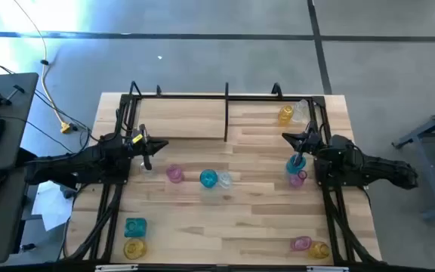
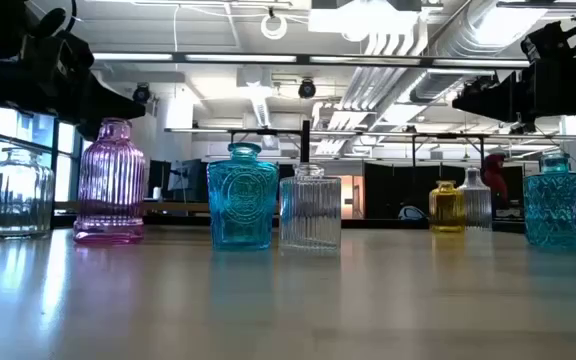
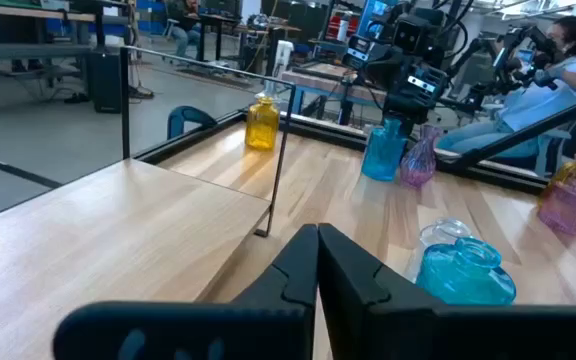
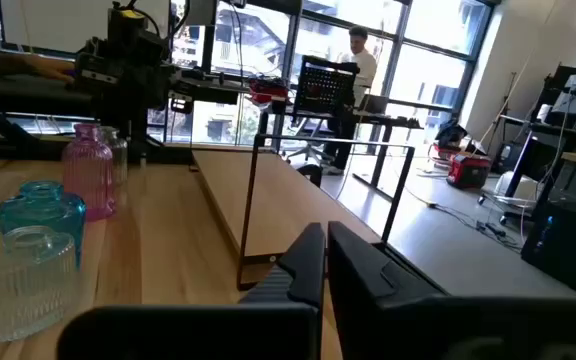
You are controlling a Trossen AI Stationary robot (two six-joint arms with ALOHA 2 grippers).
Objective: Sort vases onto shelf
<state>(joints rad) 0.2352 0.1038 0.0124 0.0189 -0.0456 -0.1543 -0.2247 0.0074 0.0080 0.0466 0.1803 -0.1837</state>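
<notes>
The shelf [image 1: 226, 113] is a black rod frame with an upright divider, standing at the table's far side. A yellow vase [image 1: 285, 115] and a clear vase [image 1: 301, 111] stand in its right half. A teal vase [image 1: 294, 162] and a pink vase [image 1: 298, 178] stand just near of my right gripper [image 1: 285, 137]. A pink vase [image 1: 174, 174], a teal vase [image 1: 208, 178] and a clear vase [image 1: 223, 180] stand mid-table, to the right of my left gripper [image 1: 165, 143]. Both grippers are shut, level and hold nothing; they point at each other across the table.
A teal vase [image 1: 135, 227] and a yellow vase [image 1: 134, 247] stand at the near left corner, a pink vase [image 1: 300, 243] and a yellow vase [image 1: 319, 249] at the near right. A person [image 3: 568, 60] sits beyond the table's right side. The shelf's left half [image 1: 180, 117] is bare wood.
</notes>
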